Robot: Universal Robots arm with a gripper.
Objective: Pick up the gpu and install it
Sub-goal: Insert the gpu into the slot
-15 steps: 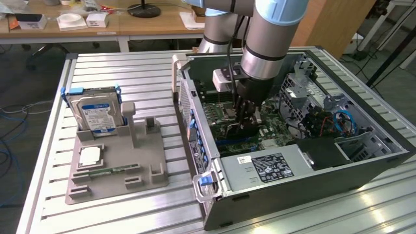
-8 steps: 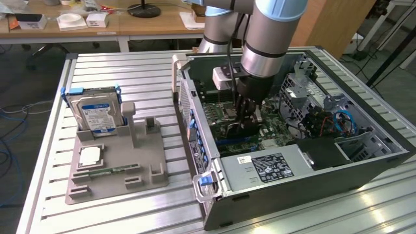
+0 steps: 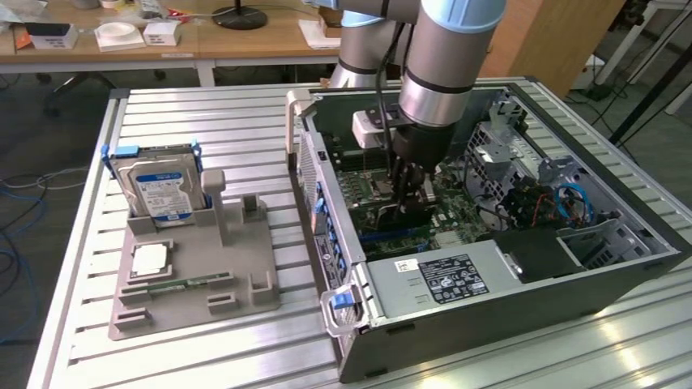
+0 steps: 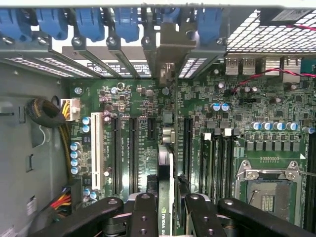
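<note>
Nearest the wrist camera, the gripper [image 4: 169,205] is letting go of the gpu [image 4: 166,177], its black fingers [image 4: 143,217] standing partly closed, one on either side of the thin card. The card is showing edge-on with a strip of green board between them. The gpu is standing upright over the green motherboard [image 4: 123,98], among the long black expansion slots and beside a white slot [image 4: 96,148]. Whether its lower edge is sitting fully in a slot cannot be told. To one side a CPU socket [image 4: 269,192] is lying bare in its metal frame. Farther along, the card's silver bracket [image 4: 168,49] is reaching the case's rear wall, lining up among the slot covers with blue latches [image 4: 89,22]. In the exterior view, a labelled power supply [image 3: 454,279] is sitting at the near end of the open computer case [image 3: 487,340], and behind it the arm [image 3: 443,57] is reaching straight down into the case. On the exterior view's left, well apart from the case, a grey holder tray [image 3: 206,275] is lying on the slatted metal table [image 3: 184,105]. It is carrying a memory stick [image 3: 178,284], a square chip [image 3: 148,259] and, behind these, an upright hard drive [image 3: 162,190]. A wooden desk [image 3: 216,40] is standing at the back.
</note>
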